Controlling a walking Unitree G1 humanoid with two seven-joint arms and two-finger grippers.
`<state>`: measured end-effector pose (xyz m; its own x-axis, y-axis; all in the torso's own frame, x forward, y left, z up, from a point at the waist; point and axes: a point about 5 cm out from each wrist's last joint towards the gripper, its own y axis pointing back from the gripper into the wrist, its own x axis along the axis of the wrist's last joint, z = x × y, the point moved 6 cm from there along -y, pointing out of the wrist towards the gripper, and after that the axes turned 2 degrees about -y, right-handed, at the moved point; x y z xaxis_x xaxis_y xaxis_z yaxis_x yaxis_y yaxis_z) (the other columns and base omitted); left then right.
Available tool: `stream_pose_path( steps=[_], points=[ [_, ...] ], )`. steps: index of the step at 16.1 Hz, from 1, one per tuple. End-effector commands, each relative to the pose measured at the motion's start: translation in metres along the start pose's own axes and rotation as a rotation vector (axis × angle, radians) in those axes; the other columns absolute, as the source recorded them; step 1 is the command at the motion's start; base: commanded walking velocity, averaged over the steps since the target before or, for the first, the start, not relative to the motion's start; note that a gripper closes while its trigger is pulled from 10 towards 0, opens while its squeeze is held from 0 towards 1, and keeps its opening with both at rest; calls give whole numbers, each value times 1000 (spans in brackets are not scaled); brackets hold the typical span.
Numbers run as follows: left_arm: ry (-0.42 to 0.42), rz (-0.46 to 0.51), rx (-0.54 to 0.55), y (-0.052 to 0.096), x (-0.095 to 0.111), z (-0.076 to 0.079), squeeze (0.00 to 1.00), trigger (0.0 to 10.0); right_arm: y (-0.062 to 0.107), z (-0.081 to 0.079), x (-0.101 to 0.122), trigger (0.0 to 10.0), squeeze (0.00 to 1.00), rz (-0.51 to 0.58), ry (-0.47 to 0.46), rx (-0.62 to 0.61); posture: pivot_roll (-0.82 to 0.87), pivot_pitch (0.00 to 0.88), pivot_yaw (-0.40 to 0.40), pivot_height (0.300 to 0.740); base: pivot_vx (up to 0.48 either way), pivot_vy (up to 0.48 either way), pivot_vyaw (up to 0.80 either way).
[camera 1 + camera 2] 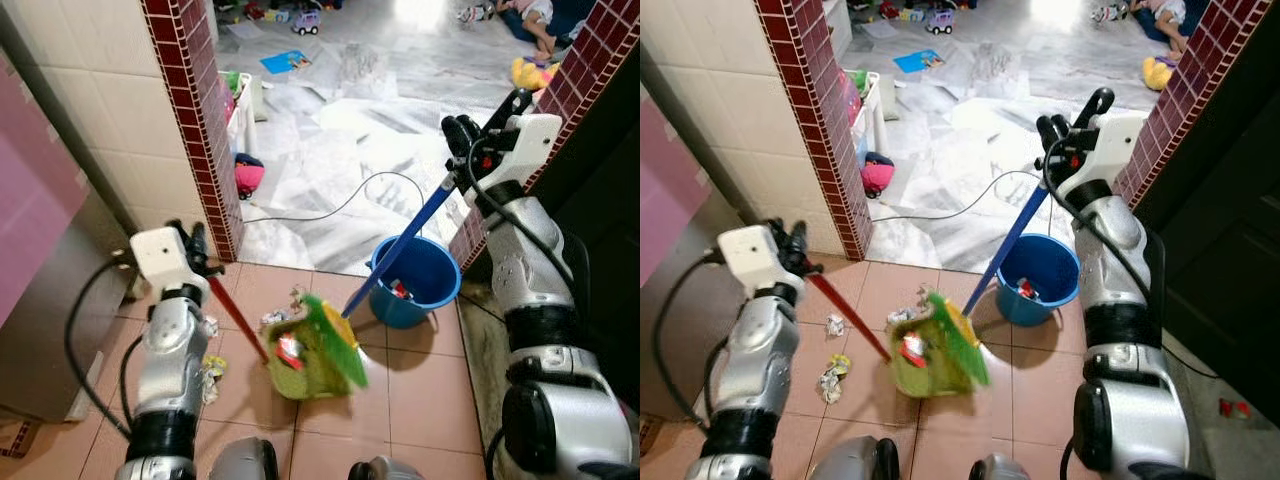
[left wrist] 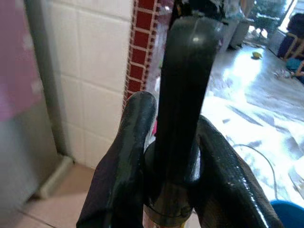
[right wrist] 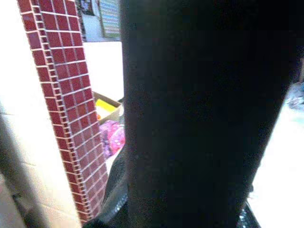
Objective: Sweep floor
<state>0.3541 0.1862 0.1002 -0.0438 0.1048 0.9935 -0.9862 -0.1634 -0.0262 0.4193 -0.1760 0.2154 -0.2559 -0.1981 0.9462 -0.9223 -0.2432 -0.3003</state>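
Down on the terracotta floor tiles (image 1: pixel 420 385), a green dustpan (image 1: pixel 310 360) sits tilted with scraps of litter inside it, its red handle (image 1: pixel 232 315) rising up and to the robot's left into the left gripper (image 1: pixel 197 252). From the left wrist view, two black fingers (image 2: pixel 128 156) are closed around the dark rounded end of that handle. A green-headed broom (image 1: pixel 338 340) presses against the dustpan's open side; its blue pole (image 1: pixel 400 250) slants up to the right gripper (image 1: pixel 462 140), which is clamped on the pole's upper end. The right wrist view is mostly dark, probably the pole close to the lens. A blue bucket (image 1: pixel 418 285) stands just behind the broom head, touching the pole or nearly so, with a bit of red and white rubbish in it. Crumpled wrappers (image 1: pixel 830 380) lie on the tiles to the left of the dustpan, near the left arm. A pillar faced with dark red mosaic (image 1: pixel 195 120) stands beside the white tiled wall, and beyond it a marbled grey floor (image 1: pixel 330 150) carries a thin black cable (image 1: pixel 340 205), a pink item (image 1: pixel 248 175) and scattered toys further back
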Motion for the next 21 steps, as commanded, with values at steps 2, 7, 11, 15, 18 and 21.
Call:
stream_pose_path(
  steps=[2, 7, 11, 15, 18, 21],
  points=[
    [-14, 101, 8, 1, 32, -1, 0, 10000, 3, -2, 12, 10000, 0, 62, 75, -17, 35, 0, -33, 740, 0, 0, 0],
    [-51, 157, 39, 6, 54, -9, 0, 10000, 5, -17, 6, 10000, 0, 71, 127, 4, 45, 0, -33, 740, 0, 86, 320],
    [-69, 172, 49, 2, 63, -12, 0, 10000, 7, -23, 1, 10000, 0, 72, 111, 1, 45, 0, -31, 740, 0, 448, 200],
    [-87, 196, 47, -2, 73, -12, 0, 10000, 10, -31, 5, 10000, 0, 103, 146, 10, 41, 0, -25, 740, 279, 276, 0],
    [-94, 197, 49, -3, 74, -9, 0, 10000, 10, -36, 11, 10000, 0, 132, 190, 14, 39, 0, -21, 740, 466, 0, 0],
    [-94, 213, 32, -3, 78, 0, 0, 10000, 9, -40, 15, 10000, 0, 151, 227, 28, 44, 0, -20, 740, 480, 0, 0]
  ],
)
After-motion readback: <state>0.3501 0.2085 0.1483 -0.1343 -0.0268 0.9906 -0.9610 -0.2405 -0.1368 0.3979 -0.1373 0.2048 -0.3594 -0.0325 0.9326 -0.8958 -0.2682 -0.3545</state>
